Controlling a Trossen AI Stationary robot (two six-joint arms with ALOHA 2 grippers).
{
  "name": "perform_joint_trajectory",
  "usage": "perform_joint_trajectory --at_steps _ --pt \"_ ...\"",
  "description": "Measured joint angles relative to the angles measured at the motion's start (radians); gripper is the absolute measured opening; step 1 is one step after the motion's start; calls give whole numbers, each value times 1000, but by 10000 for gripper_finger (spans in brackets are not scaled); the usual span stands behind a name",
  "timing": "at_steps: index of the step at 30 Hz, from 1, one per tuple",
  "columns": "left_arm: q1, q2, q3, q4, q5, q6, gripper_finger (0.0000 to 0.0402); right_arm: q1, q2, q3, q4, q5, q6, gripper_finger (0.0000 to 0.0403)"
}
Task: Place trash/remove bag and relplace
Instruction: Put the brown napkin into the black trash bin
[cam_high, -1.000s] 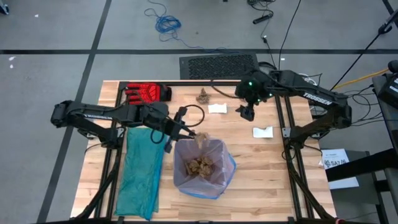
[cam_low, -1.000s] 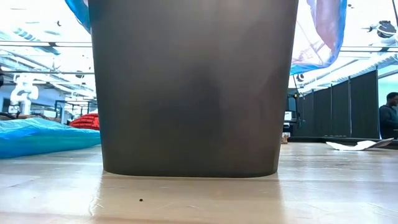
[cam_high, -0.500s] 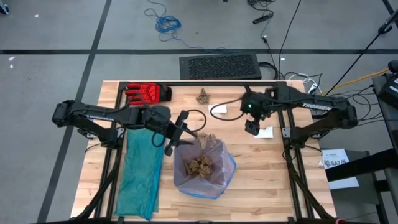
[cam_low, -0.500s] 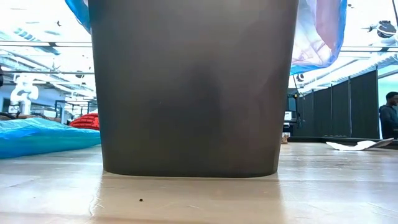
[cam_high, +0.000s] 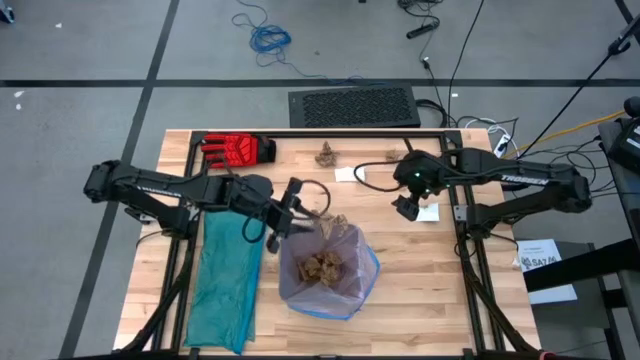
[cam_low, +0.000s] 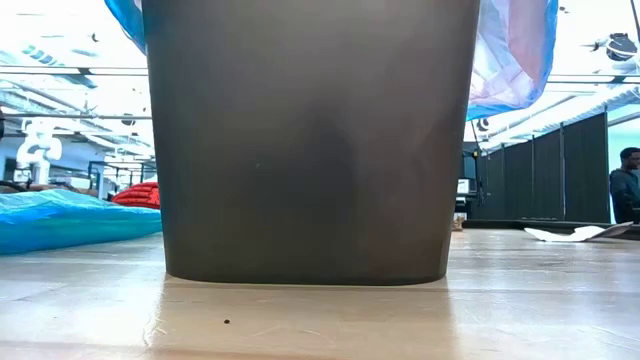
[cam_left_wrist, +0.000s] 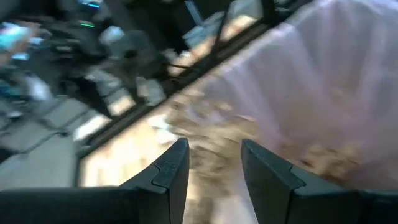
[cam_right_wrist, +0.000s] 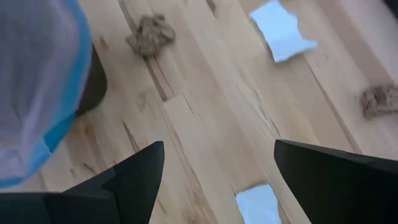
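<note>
A dark bin (cam_low: 310, 140) stands near the table's middle, lined with the pale pink-white bag (cam_high: 345, 275), which has blue along its edge. Several brown wads (cam_high: 320, 267) lie inside. My left gripper (cam_high: 297, 210) is open just left of the bin's far rim. By its fingertips (cam_left_wrist: 214, 146) a brown wad (cam_high: 335, 222) is over the bin's far rim. My right gripper (cam_high: 405, 208) is wide open over a white scrap (cam_right_wrist: 258, 202).
Another white scrap (cam_high: 350, 175) and a brown wad (cam_high: 325, 155) lie on the far part of the table. A red glove (cam_high: 238, 150) sits at the far left. A teal-green bag (cam_high: 225, 275) lies flat along the left side. A person (cam_low: 625, 190) stands far off.
My right gripper has swung from the far middle of the table toward the right and near edges, and now hangs over the white scrap. My left gripper has barely moved. The wad that was at its fingertips is still by them, over the bin's far rim.
</note>
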Motion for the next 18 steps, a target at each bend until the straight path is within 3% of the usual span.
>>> perform_joint_trajectory --at_steps 4,10,18 --pt "8 8 48 4 -11 0 143 0 -11 0 27 0 -5 297" --pt "16 62 57 -16 98 -41 143 0 -10 0 65 -4 -21 297" --pt "13 131 59 4 87 -50 135 0 -10 0 94 -27 -34 297"
